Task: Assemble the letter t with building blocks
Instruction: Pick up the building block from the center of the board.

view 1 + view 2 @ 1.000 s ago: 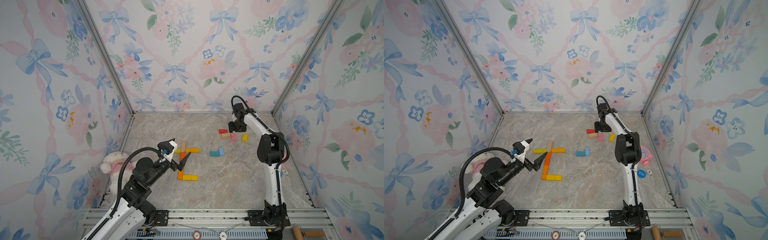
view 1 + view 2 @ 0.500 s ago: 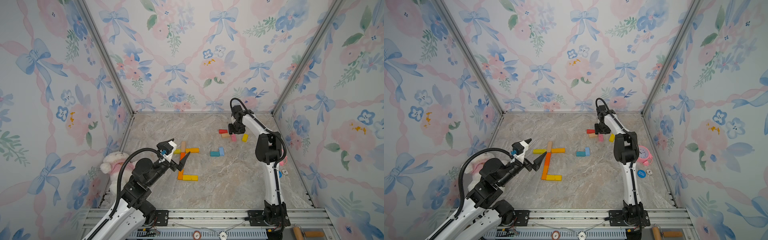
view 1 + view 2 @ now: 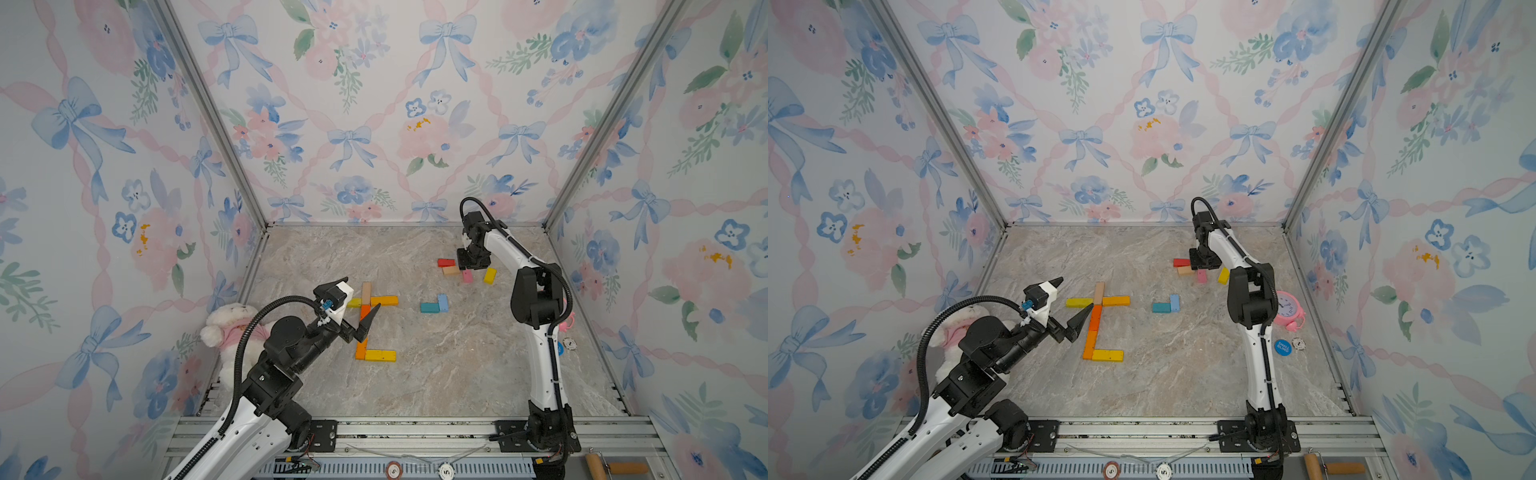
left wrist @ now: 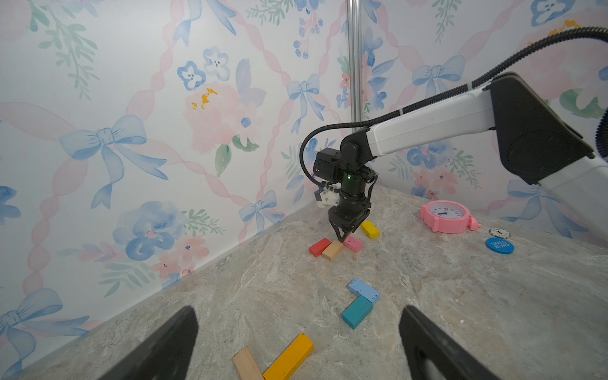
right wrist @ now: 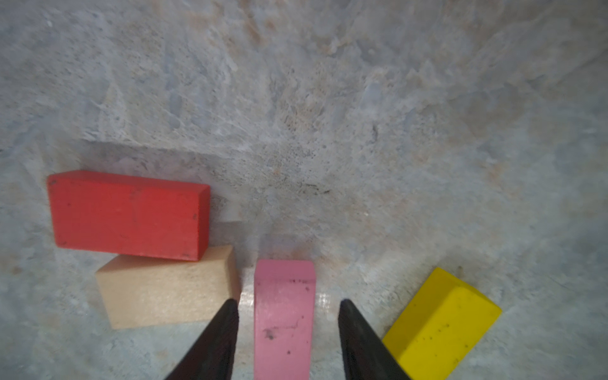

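Right claw (image 5: 288,301) has lowered around the pink block (image 5: 283,329), jaws narrowing. They straddle its long sides with a gap on each, gripping nothing yet; this alignment permits a square pinch. The block lies flat at upper right of the worktop (image 3: 436,386), between the peach block (image 5: 164,289) and the yellow block (image 5: 441,325). Left claw (image 4: 297,311), spread wide and empty, hovers at centre left by the part-built letter (image 3: 360,348).

A robot test booth: floral wallpaper panels (image 3: 374,124), aluminium posts (image 3: 212,112), marble-look tabletop (image 3: 415,395), mounting rail (image 3: 415,432).

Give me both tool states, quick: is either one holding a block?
Left tool: open wide, empty.
Right tool: open, straddling the pink block, gaps on both sides, not gripping.
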